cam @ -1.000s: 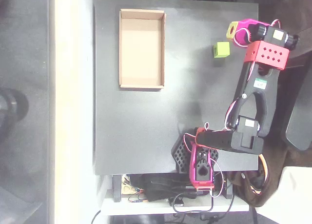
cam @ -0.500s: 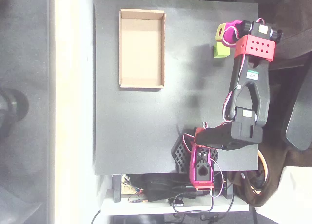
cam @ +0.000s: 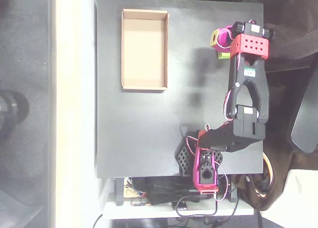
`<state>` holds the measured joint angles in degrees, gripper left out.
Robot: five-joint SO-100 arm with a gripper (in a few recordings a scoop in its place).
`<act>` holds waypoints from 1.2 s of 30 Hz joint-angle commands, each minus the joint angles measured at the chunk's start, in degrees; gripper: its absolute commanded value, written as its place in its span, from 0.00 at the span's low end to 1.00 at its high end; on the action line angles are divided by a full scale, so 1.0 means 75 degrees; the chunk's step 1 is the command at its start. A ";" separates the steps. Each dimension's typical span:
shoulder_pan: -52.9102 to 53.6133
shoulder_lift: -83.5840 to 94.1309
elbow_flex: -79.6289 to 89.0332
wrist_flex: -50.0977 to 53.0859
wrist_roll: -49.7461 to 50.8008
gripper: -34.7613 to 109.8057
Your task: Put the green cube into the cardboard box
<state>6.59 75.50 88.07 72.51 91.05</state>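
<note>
Gripper (cam: 218,39) poised over green cube (cam: 224,54) — jaw state indeterminate; cardboard box (cam: 144,84) well apart, unfilled — transfer not yet made

From overhead I see my arm reaching up the picture from its base at the lower edge, elbow bent, red wrist block at the top. The magenta hand (cam: 218,39) points left; I can't judge its fingers' spread.

green cube (cam: 223,53) mostly hidden, cardboard box (cam: 144,49) empty
</note>
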 commanded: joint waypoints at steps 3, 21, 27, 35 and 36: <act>0.0164 -0.0059 -0.0012 -0.0023 0.0047 0.47; 0.0316 -0.0691 -0.0023 -0.0023 0.0047 0.47; 0.0340 -0.0844 -0.0035 -0.0023 0.0047 0.46; 0.0328 -0.0867 -0.0047 -0.0023 0.0047 0.46; 0.0328 -0.0867 -0.0047 -0.0023 0.0047 0.46</act>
<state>8.61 68.03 87.89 72.16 91.05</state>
